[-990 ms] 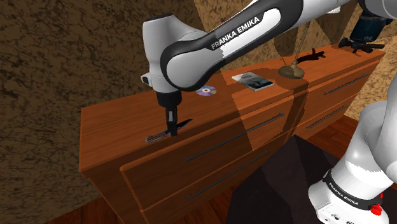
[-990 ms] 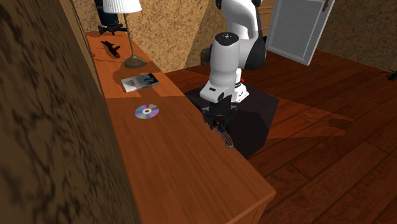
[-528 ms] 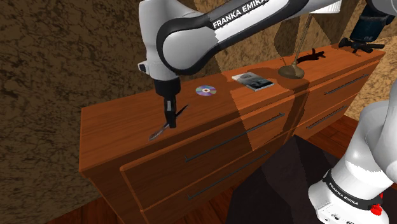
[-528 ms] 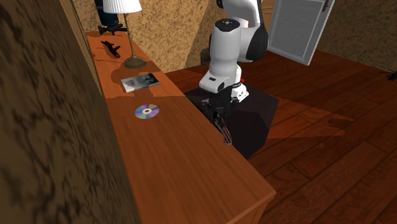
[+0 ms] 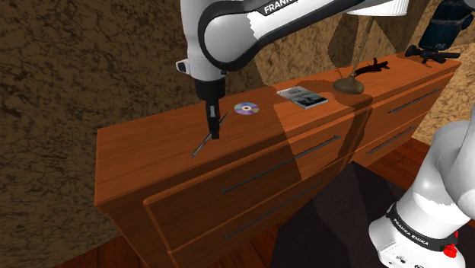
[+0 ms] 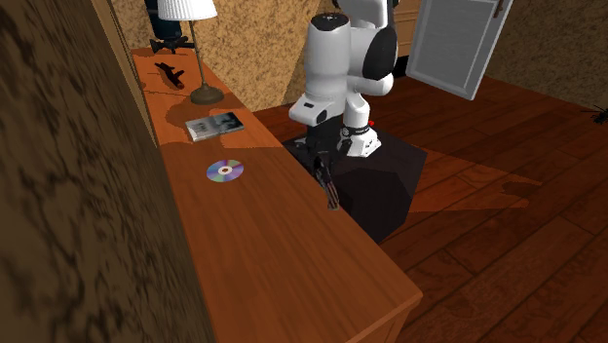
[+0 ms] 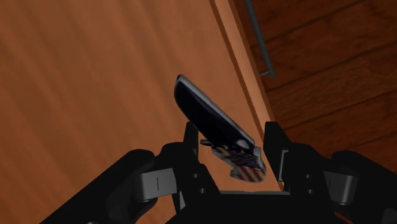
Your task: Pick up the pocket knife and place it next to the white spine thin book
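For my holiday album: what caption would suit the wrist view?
Black tool holding a dark pocket knife over the wooden dresser top.

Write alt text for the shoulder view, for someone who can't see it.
The black gripper holds a knife, tilted, over the top of a wooden dresser. Further along the top lie a CD, a book and a lamp base.

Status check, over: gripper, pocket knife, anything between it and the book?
Gripper shut on pocket knife, knife slanting down over the dresser top. Book farther along the top. CD lies between them, probably passable overhead.
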Action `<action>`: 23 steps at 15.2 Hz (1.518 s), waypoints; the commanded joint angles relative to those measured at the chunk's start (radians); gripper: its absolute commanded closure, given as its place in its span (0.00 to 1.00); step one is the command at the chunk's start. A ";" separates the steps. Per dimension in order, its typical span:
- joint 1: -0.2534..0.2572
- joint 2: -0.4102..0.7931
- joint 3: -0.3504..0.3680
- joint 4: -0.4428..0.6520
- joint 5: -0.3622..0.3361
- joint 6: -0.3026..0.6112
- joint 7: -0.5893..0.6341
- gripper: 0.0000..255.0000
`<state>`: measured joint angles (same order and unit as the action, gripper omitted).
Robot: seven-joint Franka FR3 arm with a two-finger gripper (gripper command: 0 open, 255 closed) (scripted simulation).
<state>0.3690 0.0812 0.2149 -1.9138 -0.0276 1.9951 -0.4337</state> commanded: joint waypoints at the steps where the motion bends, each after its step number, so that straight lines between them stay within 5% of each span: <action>1: -0.025 -0.031 -0.020 -0.032 0.008 0.002 -0.049 1.00; 12: -0.158 -0.096 -0.149 -0.110 0.021 0.019 -0.315 1.00; 23: -0.287 -0.047 -0.279 -0.050 0.024 0.010 -0.577 1.00</action>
<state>0.0949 0.0253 -0.0517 -1.9797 -0.0041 2.0114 -0.9830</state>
